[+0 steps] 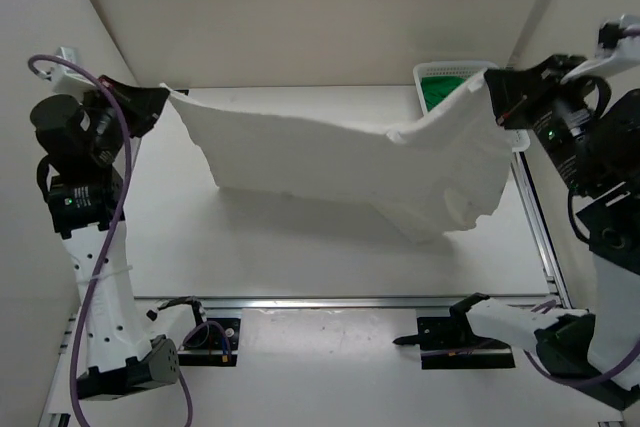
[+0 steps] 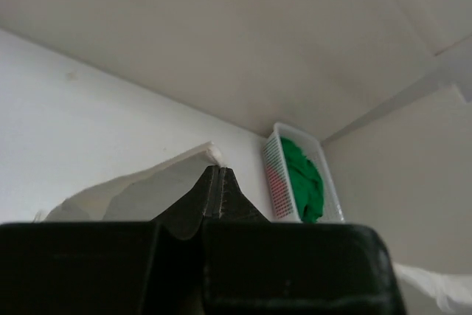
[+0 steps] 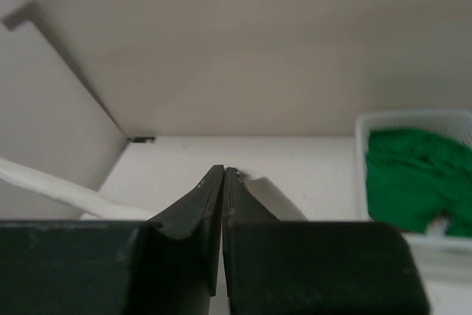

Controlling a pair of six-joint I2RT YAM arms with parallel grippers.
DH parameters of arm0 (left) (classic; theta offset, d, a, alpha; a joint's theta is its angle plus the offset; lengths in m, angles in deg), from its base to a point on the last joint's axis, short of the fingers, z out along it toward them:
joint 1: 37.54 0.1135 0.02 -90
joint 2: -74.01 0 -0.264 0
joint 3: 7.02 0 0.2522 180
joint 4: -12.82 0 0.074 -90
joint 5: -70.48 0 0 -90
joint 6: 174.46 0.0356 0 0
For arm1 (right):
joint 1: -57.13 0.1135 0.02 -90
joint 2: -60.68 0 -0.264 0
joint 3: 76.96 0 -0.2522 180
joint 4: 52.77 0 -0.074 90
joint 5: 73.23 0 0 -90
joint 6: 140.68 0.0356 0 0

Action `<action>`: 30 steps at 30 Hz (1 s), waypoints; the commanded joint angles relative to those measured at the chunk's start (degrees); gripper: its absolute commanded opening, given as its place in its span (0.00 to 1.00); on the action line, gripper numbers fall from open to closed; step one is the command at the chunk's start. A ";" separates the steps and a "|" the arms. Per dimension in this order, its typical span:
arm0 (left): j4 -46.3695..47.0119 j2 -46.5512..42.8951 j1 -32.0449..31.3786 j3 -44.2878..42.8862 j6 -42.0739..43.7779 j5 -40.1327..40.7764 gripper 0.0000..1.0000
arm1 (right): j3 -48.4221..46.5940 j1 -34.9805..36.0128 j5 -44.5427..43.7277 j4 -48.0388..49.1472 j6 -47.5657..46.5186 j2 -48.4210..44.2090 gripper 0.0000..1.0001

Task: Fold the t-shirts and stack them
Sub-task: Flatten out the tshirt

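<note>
Over table [image 1: 300, 262], white t-shirt [image 1: 330, 162] left-to-right

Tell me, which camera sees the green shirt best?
The right wrist view: the green shirt lies in the basket, big and close. The left wrist view shows it smaller, farther off. The top view shows only a sliver behind the white shirt.
</note>
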 commanded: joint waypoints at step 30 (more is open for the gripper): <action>5.04 38.92 0.18 -31.40 -6.17 3.83 0.00 | -32.86 -24.95 34.29 33.81 4.91 46.45 0.00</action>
